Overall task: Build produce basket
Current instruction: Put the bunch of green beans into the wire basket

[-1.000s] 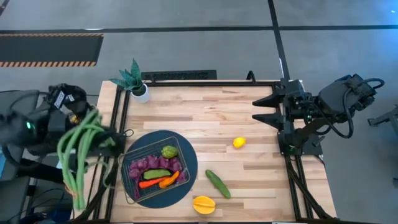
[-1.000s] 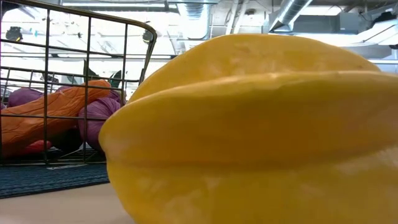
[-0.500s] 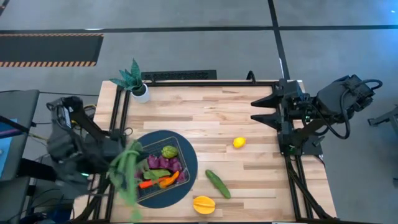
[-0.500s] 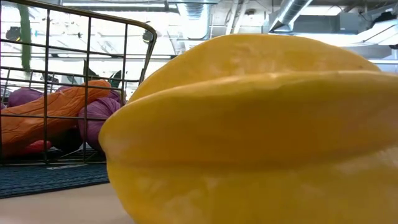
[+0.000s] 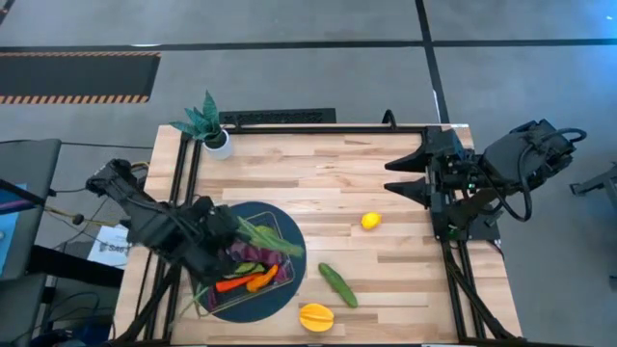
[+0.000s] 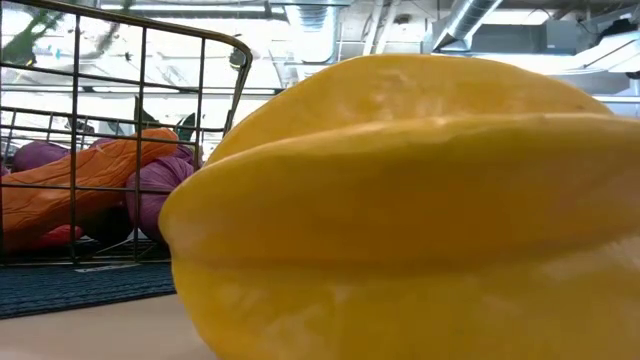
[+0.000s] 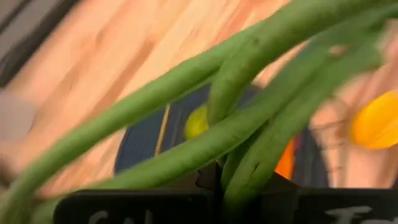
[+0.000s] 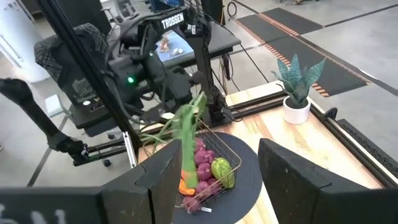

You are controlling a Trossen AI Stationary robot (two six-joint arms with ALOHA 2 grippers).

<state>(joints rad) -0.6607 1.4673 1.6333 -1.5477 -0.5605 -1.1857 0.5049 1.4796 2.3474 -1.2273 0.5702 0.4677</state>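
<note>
The left hand [image 5: 224, 234] is pinching the bunch of long green beans [image 5: 268, 238] and hanging over the far-left part of the basket [image 5: 287, 231], which is sitting on the dark round mat [image 5: 297, 253] on the tabletop [image 5: 337, 173]. The beans are trailing from that hand toward the middle of the tabletop, their long axis lying roughly across the basket above the grapes [image 5: 260, 253], the green pepper [image 8: 222, 172] and the orange pepper [image 5: 258, 281] already inside. Since the bunch is running longer than the basket looks wide, the coming move is likely turning on lowering it so the free ends are falling inside the far rim rather than draping over it. The right hand [image 5: 397, 174] is waiting spread wide and holding nothing at the far-right edge, well apart from the basket. The lemon [image 5: 370, 221], the cucumber [image 5: 338, 284] and the yellow-orange fruit [image 5: 316, 316] are lying outside the basket, nearer the right arm's side.
</note>
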